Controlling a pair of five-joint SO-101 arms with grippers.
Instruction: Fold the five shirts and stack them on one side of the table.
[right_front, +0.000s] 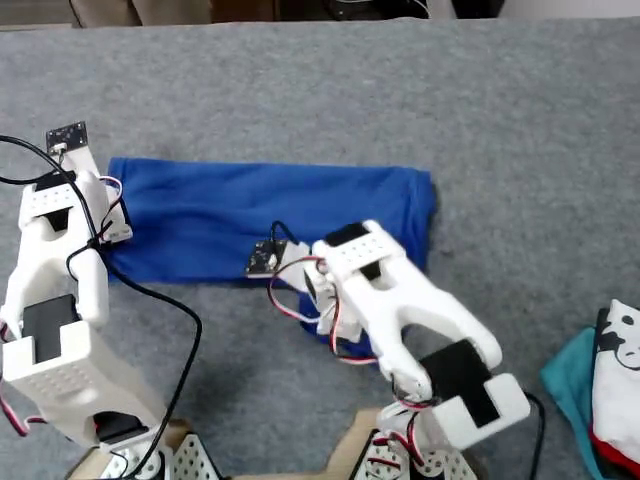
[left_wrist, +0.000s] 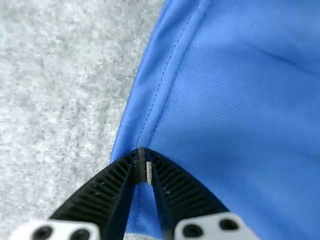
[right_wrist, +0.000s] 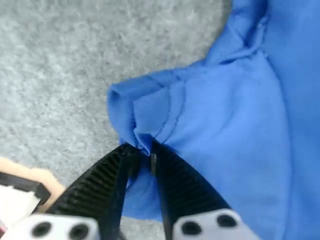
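Shirt (right_front: 270, 215) of blue cloth lies spread as a long band across the middle of the grey desk (right_front: 500, 120). The left pincer (left_wrist: 142, 162) is closed on the stitched hem at the band's left end, with the cloth pinched between its black jaws. The right pincer (right_wrist: 143, 152) grips a bunched corner of the same cloth at the near edge. More garments (right_front: 605, 385) lie heaped at the desk's right edge.

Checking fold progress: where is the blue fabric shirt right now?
In the high view, the blue fabric shirt lies left of centre on the grey table; the left gripper pinches its left end, the right gripper its near edge.
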